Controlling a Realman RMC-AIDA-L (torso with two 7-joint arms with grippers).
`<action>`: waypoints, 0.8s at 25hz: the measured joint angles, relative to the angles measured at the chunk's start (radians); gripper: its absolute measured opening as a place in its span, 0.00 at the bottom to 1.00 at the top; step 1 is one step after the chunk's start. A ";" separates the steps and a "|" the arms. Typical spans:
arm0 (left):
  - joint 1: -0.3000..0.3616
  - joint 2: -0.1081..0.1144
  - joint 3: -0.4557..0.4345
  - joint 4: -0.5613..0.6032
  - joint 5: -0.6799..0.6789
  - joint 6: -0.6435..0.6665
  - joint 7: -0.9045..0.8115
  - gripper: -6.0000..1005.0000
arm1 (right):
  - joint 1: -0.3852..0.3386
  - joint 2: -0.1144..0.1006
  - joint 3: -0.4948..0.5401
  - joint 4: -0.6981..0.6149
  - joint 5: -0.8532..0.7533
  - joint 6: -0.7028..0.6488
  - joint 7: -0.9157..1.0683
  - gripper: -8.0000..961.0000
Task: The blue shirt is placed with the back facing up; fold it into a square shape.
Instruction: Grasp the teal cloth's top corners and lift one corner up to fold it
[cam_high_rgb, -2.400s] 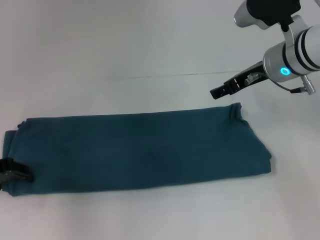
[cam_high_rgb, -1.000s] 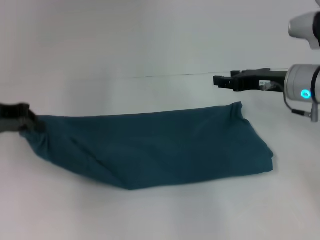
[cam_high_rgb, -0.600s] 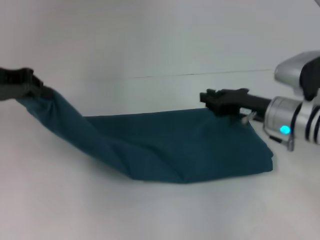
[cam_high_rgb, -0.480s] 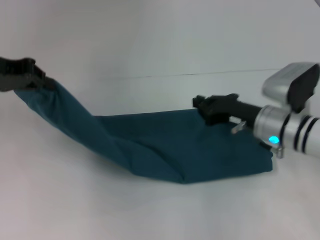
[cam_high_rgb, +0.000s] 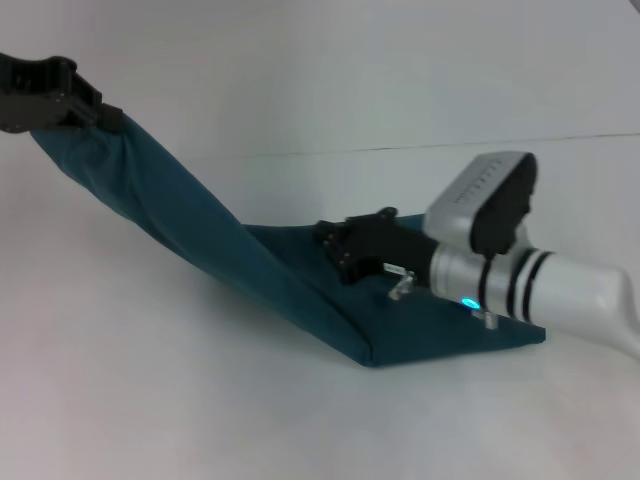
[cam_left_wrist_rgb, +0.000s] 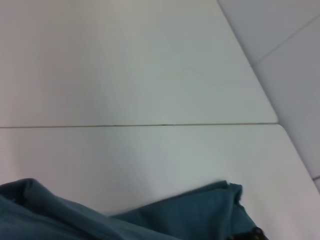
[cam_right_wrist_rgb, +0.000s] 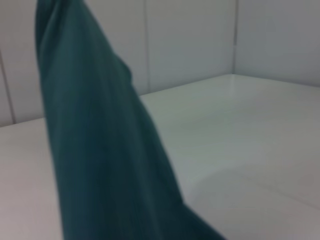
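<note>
The blue shirt (cam_high_rgb: 200, 230) is a long folded band. Its left end is lifted high at the far left, where my left gripper (cam_high_rgb: 92, 112) is shut on it. From there the cloth slopes down to a fold near the table's front, and its right part lies flat. My right gripper (cam_high_rgb: 338, 250) sits low over the flat middle of the shirt, by the foot of the raised slope. The left wrist view shows the flat end of the shirt (cam_left_wrist_rgb: 195, 215) on the table. In the right wrist view the raised band of shirt (cam_right_wrist_rgb: 100, 150) hangs close by.
The white table (cam_high_rgb: 300, 420) carries a thin seam line (cam_high_rgb: 400, 148) running across behind the shirt. The left wrist view shows the table's far corner (cam_left_wrist_rgb: 277, 124) with wall panels beyond. Pale wall panels (cam_right_wrist_rgb: 190, 40) stand behind the table in the right wrist view.
My left gripper has carried the shirt's left end up and back, raising the cloth into a steep slope. My right arm has swung down and leftward onto the shirt's middle.
</note>
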 joint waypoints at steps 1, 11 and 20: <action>-0.005 0.004 0.000 0.002 -0.002 0.014 0.000 0.06 | 0.012 0.000 -0.001 0.013 -0.001 -0.001 -0.002 0.04; -0.021 0.011 0.004 0.012 -0.017 0.088 0.004 0.08 | 0.187 0.000 -0.074 0.179 -0.080 -0.064 0.025 0.04; -0.021 0.013 0.011 0.019 -0.017 0.098 0.011 0.10 | 0.223 -0.001 0.197 0.246 -0.379 -0.096 0.083 0.05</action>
